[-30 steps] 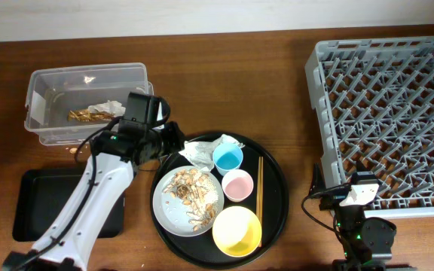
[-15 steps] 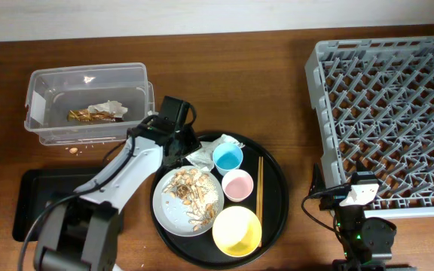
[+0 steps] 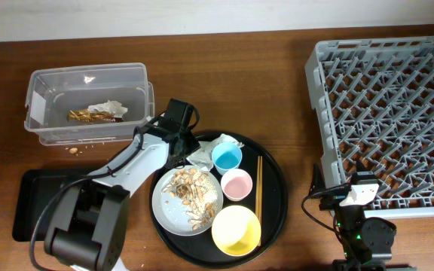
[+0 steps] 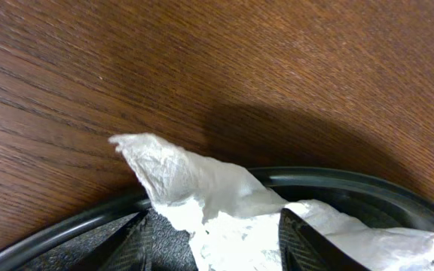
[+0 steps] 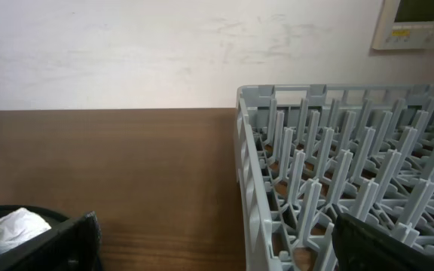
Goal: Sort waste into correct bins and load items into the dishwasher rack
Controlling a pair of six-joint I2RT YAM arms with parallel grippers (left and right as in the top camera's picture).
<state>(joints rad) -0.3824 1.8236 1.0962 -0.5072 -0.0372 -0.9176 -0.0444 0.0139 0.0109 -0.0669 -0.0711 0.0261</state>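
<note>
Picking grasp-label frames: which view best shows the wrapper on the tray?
Left wrist: the wrapper is large and sharp, draped over the tray rim. Overhead shows it small, partly hidden by the left gripper. Right wrist catches only a corner.

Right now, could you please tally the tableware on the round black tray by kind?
Cups: 2 (light-blue cup, pink cup)
Bowls: 1 (yellow bowl)
Plates: 1 (grey plate)
Pairs of chopsticks: 1
Total: 5

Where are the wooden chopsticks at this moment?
In the overhead view, the chopsticks lie on the round black tray, near its right edge, just right of the pink cup and the blue cup.
</note>
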